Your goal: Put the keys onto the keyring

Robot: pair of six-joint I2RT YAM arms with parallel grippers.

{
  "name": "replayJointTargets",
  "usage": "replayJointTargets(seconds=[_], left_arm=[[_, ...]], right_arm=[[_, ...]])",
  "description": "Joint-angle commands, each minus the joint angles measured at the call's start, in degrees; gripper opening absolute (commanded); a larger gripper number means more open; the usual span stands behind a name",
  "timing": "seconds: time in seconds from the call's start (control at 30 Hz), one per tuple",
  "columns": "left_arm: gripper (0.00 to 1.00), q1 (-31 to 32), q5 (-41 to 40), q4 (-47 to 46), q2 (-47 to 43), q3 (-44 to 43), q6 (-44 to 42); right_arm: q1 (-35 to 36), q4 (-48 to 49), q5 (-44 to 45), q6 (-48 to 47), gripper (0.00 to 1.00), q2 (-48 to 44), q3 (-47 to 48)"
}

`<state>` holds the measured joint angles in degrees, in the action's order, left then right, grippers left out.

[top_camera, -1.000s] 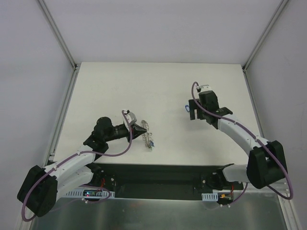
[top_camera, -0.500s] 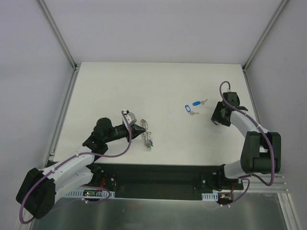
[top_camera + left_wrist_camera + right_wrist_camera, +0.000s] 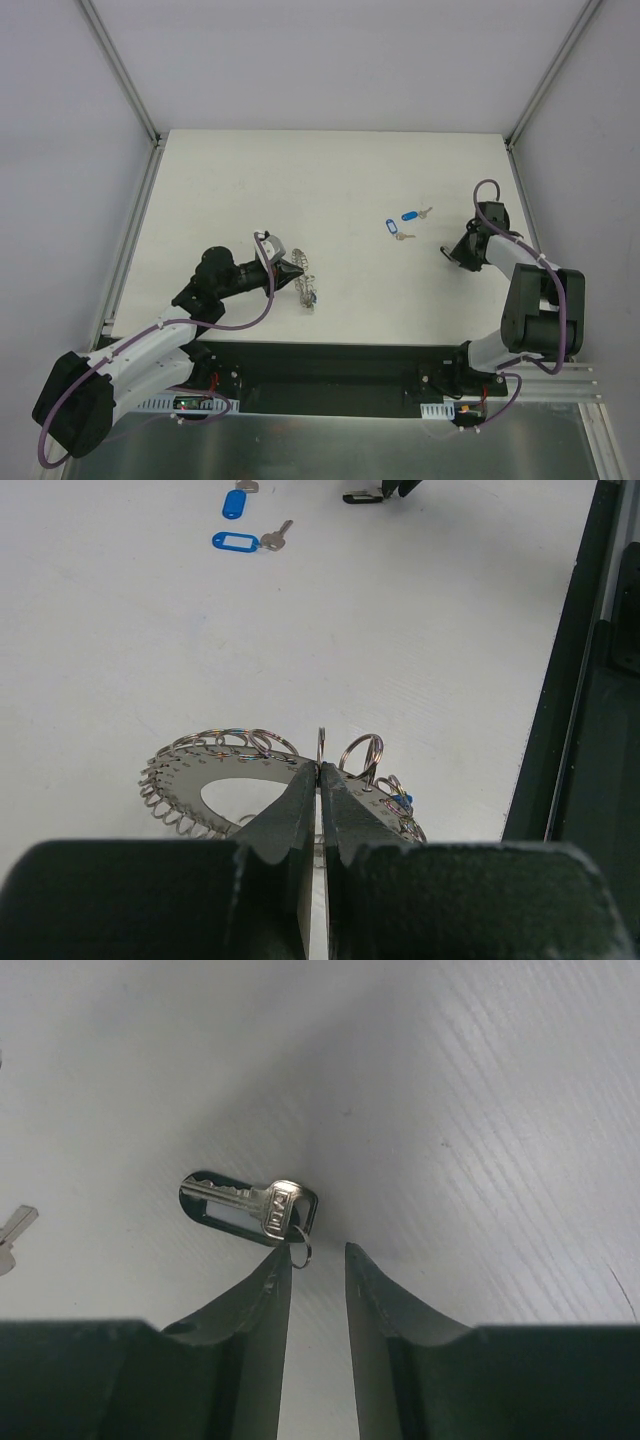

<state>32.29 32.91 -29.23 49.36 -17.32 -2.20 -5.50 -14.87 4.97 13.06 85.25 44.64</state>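
Left gripper: raised well over the surface, left of centre, jaws clenched on one small wire ring standing up from the rim of the keyring. The left wrist view confirms it: the fingertips meet with the thin ring pinched upright between them, and the grey loop of the keyring spreads out beyond them, wire rings all round its edge. A small blue piece shows among the rings on the right side (too small to identify).

Centre-right: two blue-tagged keys lie loose on the surface, one nearer the arms, the other just beyond it. They are close together and well apart from the keyring.

Right gripper: down at the surface near the right edge, jaws closing, now at a narrow gap, grasping nothing. The right wrist view shows the black-tagged key lying flat just beyond the fingertips, its small split ring beside the left fingertip.
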Motion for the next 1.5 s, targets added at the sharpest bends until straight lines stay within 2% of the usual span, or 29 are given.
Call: replayJointTargets(seconds=[0.0,0.4,0.6,0.77,0.83,0.9,0.97,1.0,1.1,1.17,1.33,1.47], left_arm=[[0.00,0.6,-0.2,-1.2,-1.0,-1.5,-0.8],[0.00,0.6,-0.1,-1.2,-1.0,-1.5,-0.9],[0.00,0.7,-0.2,-1.2,-0.9,-1.5,-0.8],[0.00,0.6,-0.6,-1.2,-0.8,-1.4,-1.0],[0.00,0.7,-0.5,-1.1,-0.8,-1.5,-0.9],[0.00,0.6,-0.6,-1.1,-0.5,-1.6,-0.9],[0.00,0.6,-0.9,-1.0,-0.1,-1.7,-1.0],[0.00,0.6,-1.0,-0.9,0.0,-1.7,-1.0],[0.00,0.6,-1.1,-0.8,0.3,-1.8,-1.0],[0.00,0.5,-1.3,-0.7,0.1,-1.8,-0.8],[0.00,0.6,-2.4,0.1,-0.6,-1.7,-1.2],[0.00,0.6,-3.7,0.9,-1.4,-1.7,-1.8]], right_arm=[[-1.7,2.6,-2.1,3.1,0.30,0.9,-0.5],[-4.6,4.8,-6.9,3.7,0.18,2.2,-1.6],[-4.8,4.8,-8.5,2.8,0.01,1.3,-1.8],[-4.4,3.2,-8.9,-0.8,0.01,-3.2,-1.1],[-2.5,1.3,-8.5,-5.0,0.01,-6.4,-0.5],[3.0,-1.3,-5.0,-8.2,0.01,-8.9,0.4],[8.4,-2.0,2.7,-12.7,0.01,-13.1,-0.3],[14.5,-1.9,4.5,-15.1,0.01,-14.4,-0.7],[24.2,-2.9,9.9,-20.2,0.01,-18.5,-1.4],[27.5,-3.6,14.1,-22.4,0.01,-21.4,-2.0],[37.9,-4.5,13.2,-26.1,0.01,-25.7,-3.8],[45.6,-8.6,7.7,-28.2,0.01,-25.0,-2.7]])
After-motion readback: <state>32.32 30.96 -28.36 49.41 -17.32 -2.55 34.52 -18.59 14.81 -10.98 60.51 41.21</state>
